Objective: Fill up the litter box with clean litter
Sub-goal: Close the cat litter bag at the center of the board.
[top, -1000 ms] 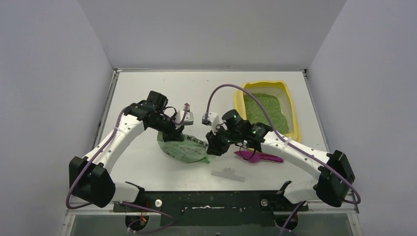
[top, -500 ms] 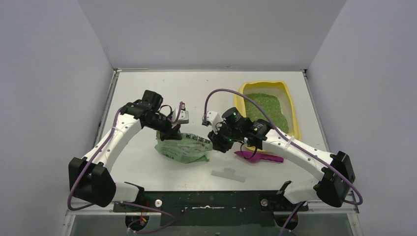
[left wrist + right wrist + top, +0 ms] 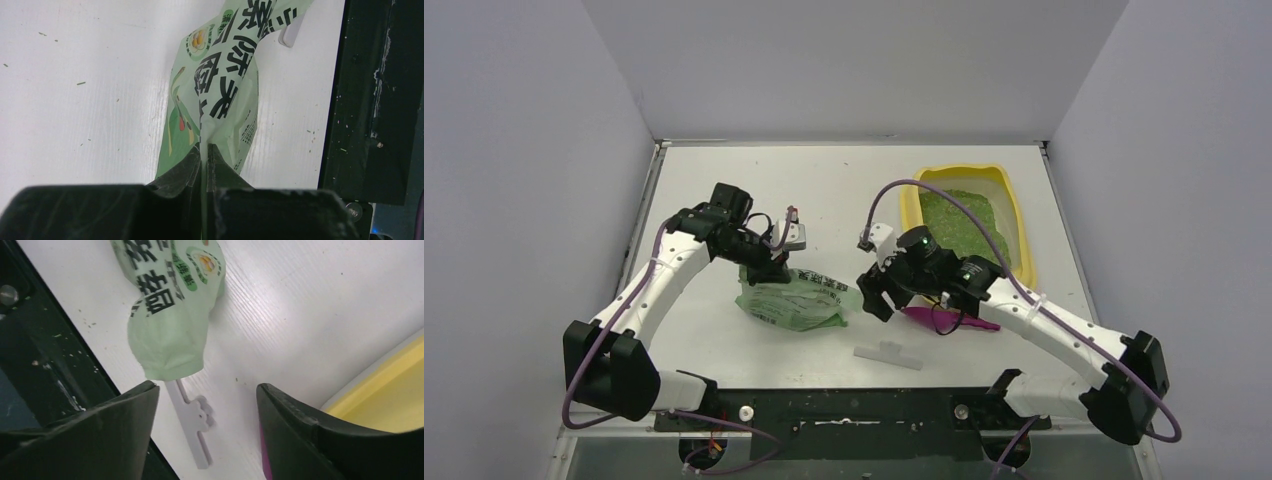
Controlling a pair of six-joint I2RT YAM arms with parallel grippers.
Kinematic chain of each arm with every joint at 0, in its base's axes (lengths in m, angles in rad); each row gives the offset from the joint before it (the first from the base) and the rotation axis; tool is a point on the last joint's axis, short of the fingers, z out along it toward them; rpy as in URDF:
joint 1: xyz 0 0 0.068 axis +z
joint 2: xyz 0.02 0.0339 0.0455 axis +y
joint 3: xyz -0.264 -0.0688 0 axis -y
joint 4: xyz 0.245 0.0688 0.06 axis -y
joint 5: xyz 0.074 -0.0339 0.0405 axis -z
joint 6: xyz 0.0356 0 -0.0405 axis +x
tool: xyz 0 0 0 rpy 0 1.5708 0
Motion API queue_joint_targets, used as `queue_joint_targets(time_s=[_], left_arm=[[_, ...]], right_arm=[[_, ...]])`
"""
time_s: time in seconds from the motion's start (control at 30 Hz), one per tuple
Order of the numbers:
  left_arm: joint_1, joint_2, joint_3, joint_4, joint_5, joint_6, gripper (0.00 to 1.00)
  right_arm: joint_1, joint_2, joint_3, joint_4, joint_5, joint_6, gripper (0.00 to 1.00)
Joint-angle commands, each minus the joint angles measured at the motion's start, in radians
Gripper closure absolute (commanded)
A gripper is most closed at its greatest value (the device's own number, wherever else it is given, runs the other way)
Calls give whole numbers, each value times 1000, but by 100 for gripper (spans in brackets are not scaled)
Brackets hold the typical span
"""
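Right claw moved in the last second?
Yes. The right claw shifted right, off the green bag and toward the yellow litter box.

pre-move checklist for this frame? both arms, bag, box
1. Left gripper shut on bag: ok.
2. Right gripper open, empty: ok.
3. Litter in box: ok; enough of it, cannot tell.
4. Bag emptied: cannot tell.
5. Scoop reachable: not ok, partly under the right arm.
6. Clip off the bag: ok, it lies apart near the front edge.
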Motion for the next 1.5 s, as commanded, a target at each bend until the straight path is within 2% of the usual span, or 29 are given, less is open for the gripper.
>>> queue_joint_targets(time_s=[0.0, 0.07, 0.2, 0.33, 0.43, 0.5, 0.57, 0.73, 0.8, 0.83, 0.87, 0.97, 1.0, 1.03, 1.07, 1.17, 1.2, 1.3, 1.37, 1.47], left_arm=[[7, -31, -2, -5, -7, 6, 100], [7, -29, 2, -5, -5, 5, 100], [7, -27, 3, -9, -5, 3, 100], [7, -30, -1, -8, -2, 0, 100], [9, -37, -7, -5, -2, 1, 100], [9, -41, -12, -2, -2, 0, 100], [9, -44, -14, -2, -6, 1, 100], [21, -42, -10, -12, -5, 9, 100], [25, -42, -8, -13, -6, 11, 100], [26, -40, -9, -12, -7, 12, 100], [27, -39, -7, -13, -7, 12, 100], [32, -36, -6, -15, -7, 15, 100], [33, -35, -7, -15, -8, 15, 100], [34, -37, -7, -14, -8, 16, 100], [35, -37, -9, -13, -7, 16, 100], [36, -39, -9, -14, -9, 16, 100], [37, -39, -8, -14, -11, 15, 100], [38, -38, -8, -13, -7, 14, 100], [37, -39, -9, -13, -7, 13, 100], [37, -41, -14, -13, -9, 13, 100]], right_arm=[[0, -132, -31, 219, -110, 54, 20], [2, -129, -22, 271, -155, 77, 16], [26, -29, 44, 304, -173, 95, 14], [67, 103, 93, 332, -171, 73, 20], [63, 177, 130, 247, -155, -1, 35], [37, 195, 136, 185, -132, -65, 60], [5, 195, 132, 136, -155, -119, 73], [-42, 196, 147, 19, -210, -207, 83], [-43, 220, 171, -40, -225, -236, 89], [-43, 232, 186, -64, -238, -253, 97], [-43, 245, 196, -78, -243, -255, 100], [-43, 273, 205, -89, -265, -260, 100], [-43, 275, 209, -102, -253, -255, 94], [-44, 274, 206, -108, -238, -248, 75], [-44, 271, 199, -109, -235, -248, 63], [-45, 257, 176, -100, -236, -250, 59], [-45, 254, 169, -97, -235, -248, 63], [-51, 247, 161, -85, -240, -245, 88], [-52, 243, 163, -71, -244, -235, 91], [-52, 230, 168, -71, -248, -242, 100]])
